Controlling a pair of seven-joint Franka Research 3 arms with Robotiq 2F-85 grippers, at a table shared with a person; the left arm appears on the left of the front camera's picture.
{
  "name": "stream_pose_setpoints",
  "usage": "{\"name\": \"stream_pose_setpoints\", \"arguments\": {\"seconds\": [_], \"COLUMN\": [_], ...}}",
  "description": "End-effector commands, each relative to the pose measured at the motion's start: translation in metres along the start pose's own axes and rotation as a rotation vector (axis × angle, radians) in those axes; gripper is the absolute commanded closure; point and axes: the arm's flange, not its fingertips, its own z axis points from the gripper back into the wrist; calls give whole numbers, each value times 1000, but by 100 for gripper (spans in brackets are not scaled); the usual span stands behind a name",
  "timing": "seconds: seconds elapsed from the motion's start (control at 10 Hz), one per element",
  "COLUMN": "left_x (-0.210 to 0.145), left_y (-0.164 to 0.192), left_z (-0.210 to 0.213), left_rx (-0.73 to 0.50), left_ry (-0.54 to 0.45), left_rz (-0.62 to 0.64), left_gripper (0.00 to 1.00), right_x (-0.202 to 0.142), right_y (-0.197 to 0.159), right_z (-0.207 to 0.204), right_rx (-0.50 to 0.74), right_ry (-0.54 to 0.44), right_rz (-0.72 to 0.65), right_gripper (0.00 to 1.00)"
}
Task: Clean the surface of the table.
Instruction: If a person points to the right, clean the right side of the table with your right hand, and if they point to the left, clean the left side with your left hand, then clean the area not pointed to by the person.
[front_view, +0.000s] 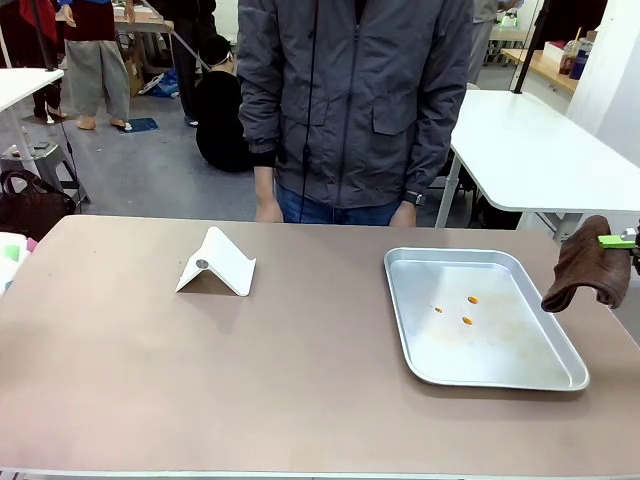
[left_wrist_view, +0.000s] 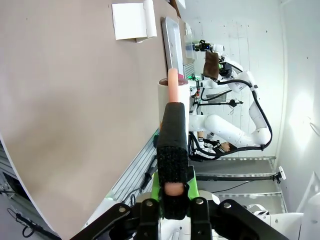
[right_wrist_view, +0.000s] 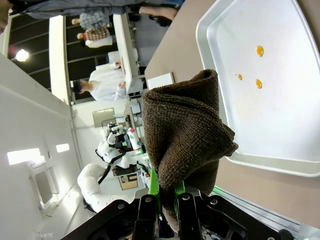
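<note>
**Current state.** The tabletop (front_view: 300, 380) spans the front view from the near edge to the far edge, where a person (front_view: 355, 100) stands. Two items rest on it:

- a white folded stand (front_view: 215, 265), left of centre;
- a silver tray (front_view: 396, 300) toward the right edge, with three small orange spots (front_view: 472, 299) on its floor.

The remaining surface is bare, and no soiling can be made out on it.

**Right gripper.** The right gripper (front_view: 618, 241) hangs just outside the right edge of the tabletop, beside the tray's far-right corner. Its jaws are clamped fully on a brown cloth (front_view: 585, 265). The cloth droops in a bunched fold clear of the tray rim and touches nothing.

**Left gripper.** In the left wrist view, the left gripper (left_wrist_view: 173, 192) has its jaws closed on a slender rod (left_wrist_view: 173, 140) with a black textured sleeve and a pink tip. It appears to sit off the left edge, and it looks along the tabletop toward the stand and tray.

**Step in hand.** The cloth is gripped and raised, but wiping has probably not started.

**Next move.** Carry the cloth inward over the right edge and lower it until the fold presses flat on bare tabletop. Then stroke across the surface. The tray blocks the nearest patch, so the path must pass in front of or behind it, or lift over its rim. The grip must hold against the drag of wiping.
</note>
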Motion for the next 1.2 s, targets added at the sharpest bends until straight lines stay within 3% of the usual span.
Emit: {"name": "stream_pose_setpoints", "arguments": {"seconds": [0.0,1.0,1.1], "left_x": [0,0,0], "left_y": [-4,-4,-4], "left_z": [-4,-4,-4], "left_rx": [-2,-2,-2], "left_ry": [-24,-24,-24], "left_rz": [11,11,11], "left_gripper": [78,78,78], "right_x": [-1,-1,0], "right_y": [5,5,0], "right_z": [0,0,0], "right_rx": [7,7,0], "right_ry": [8,8,0], "right_rz": [-17,-17,0], "right_gripper": [100,100,87]}}
